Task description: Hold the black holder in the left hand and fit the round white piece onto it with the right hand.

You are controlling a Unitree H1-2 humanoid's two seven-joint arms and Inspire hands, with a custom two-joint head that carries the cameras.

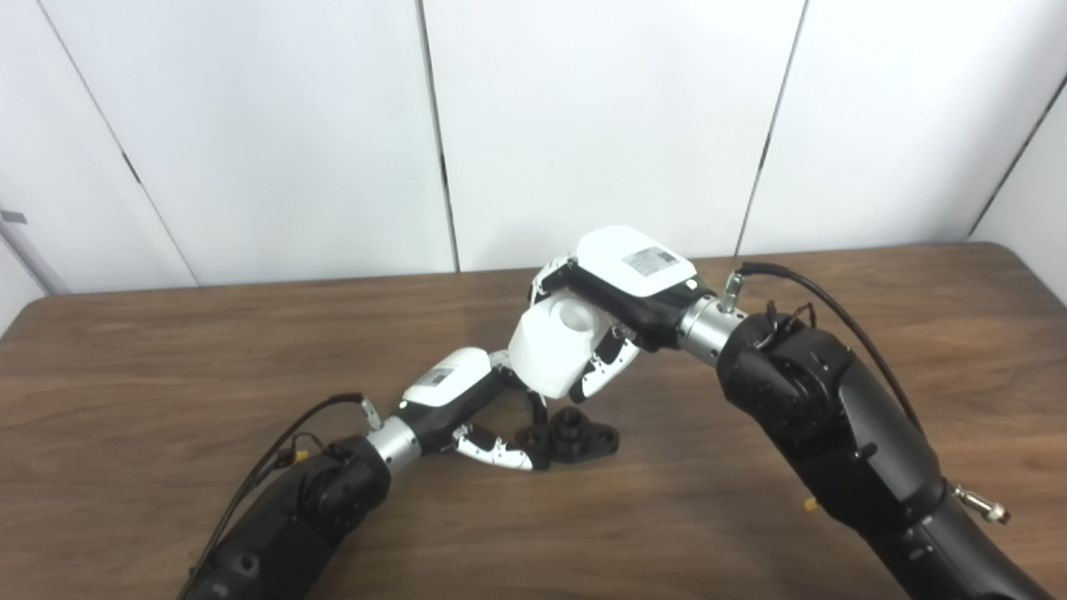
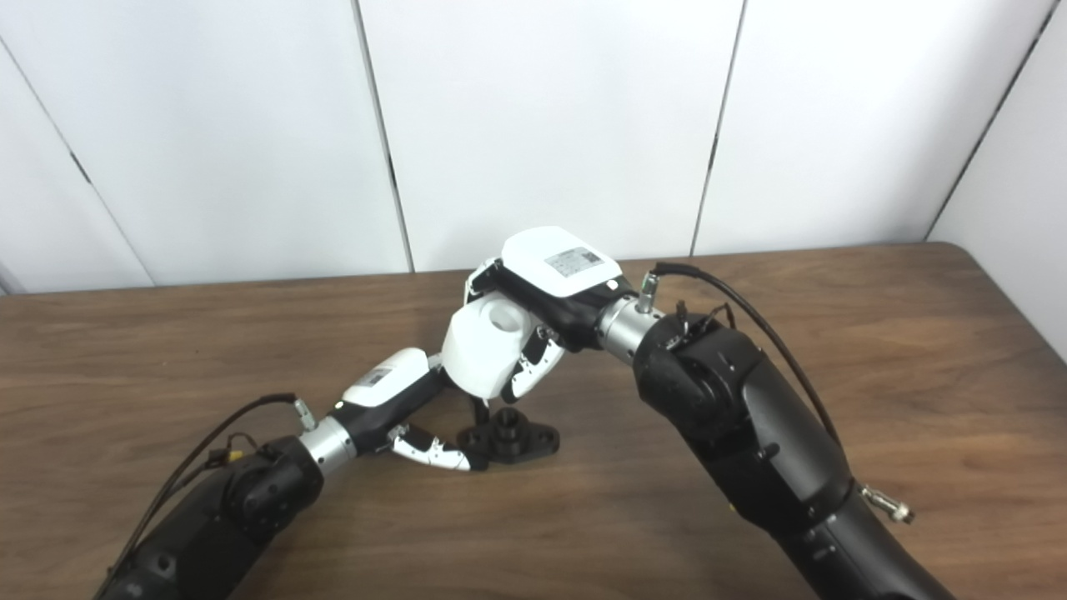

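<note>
- Nearest the camera, both black forearms came in from the bottom edge, so the action sat mid-table.
- Black holder [image 1: 573, 437] lay flat on the wooden table [image 1: 167, 375], with the left hand [image 1: 454, 398] pinching its near end, fingers [image 1: 500, 452] touching it.
- Round white piece [image 1: 554, 343] hung just above the holder, tilted, wrapped in the right hand [image 1: 613, 296].
- Looked like the fitting step: next move probably needed the piece levelled and lowered onto the holder's raised hub.

left robot hand [image 1: 454, 398] low, fingers curled; right robot hand [image 1: 621, 292] raised (fingers closed in a grasp).
</note>
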